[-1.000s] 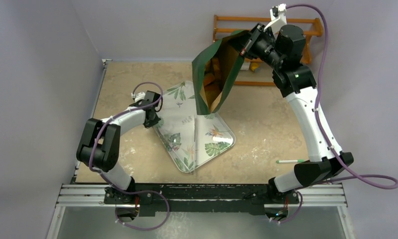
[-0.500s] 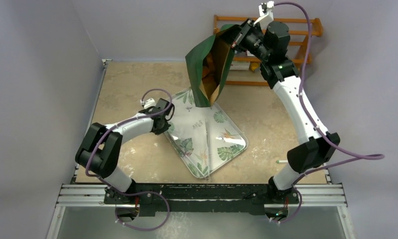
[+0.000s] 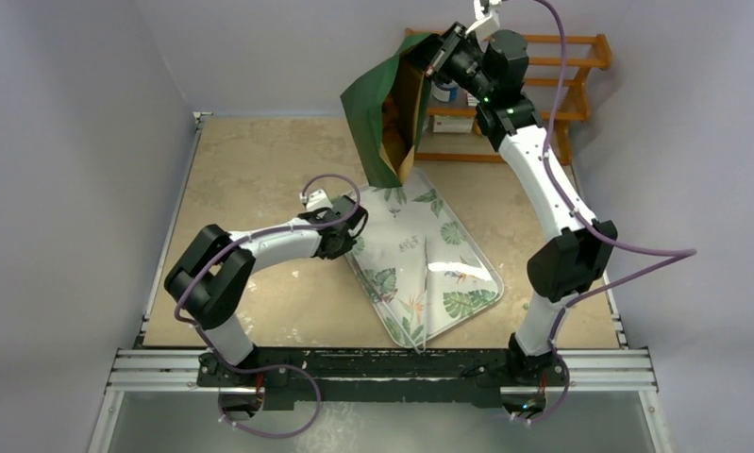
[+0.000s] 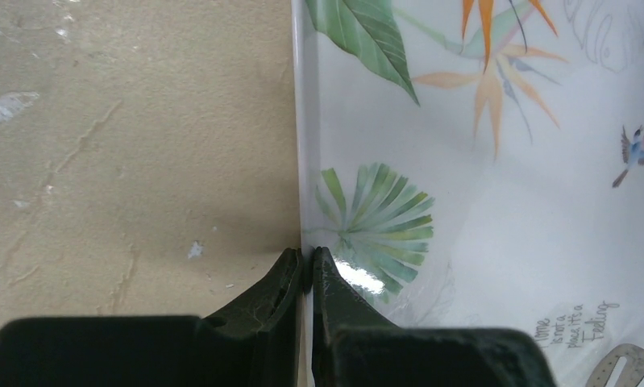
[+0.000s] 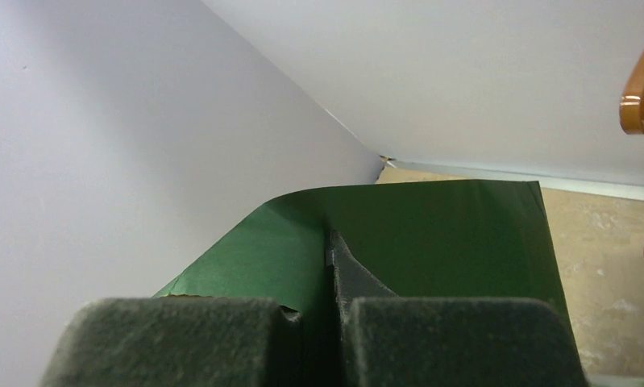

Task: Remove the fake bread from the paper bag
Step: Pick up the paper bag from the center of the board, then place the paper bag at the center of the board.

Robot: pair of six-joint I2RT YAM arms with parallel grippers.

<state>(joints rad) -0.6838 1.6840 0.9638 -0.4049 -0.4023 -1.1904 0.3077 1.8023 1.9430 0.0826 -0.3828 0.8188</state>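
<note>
Left hand, pinching tray rim, moved right; tray slid right and nearer across desk. Right hand carried paper bag left, farther back; right arm folded steeper.

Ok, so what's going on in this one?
The right claw is shut on one edge of the dark green paper bag and holds it in the air. The bag's lower end hangs over the far corner of the leaf-patterned tray, and its brown inside is turned toward the overhead camera. The left claw is pinched on the tray's left rim. No bread lies on the tray yet, and what is inside the bag is hard to make out.
</note>
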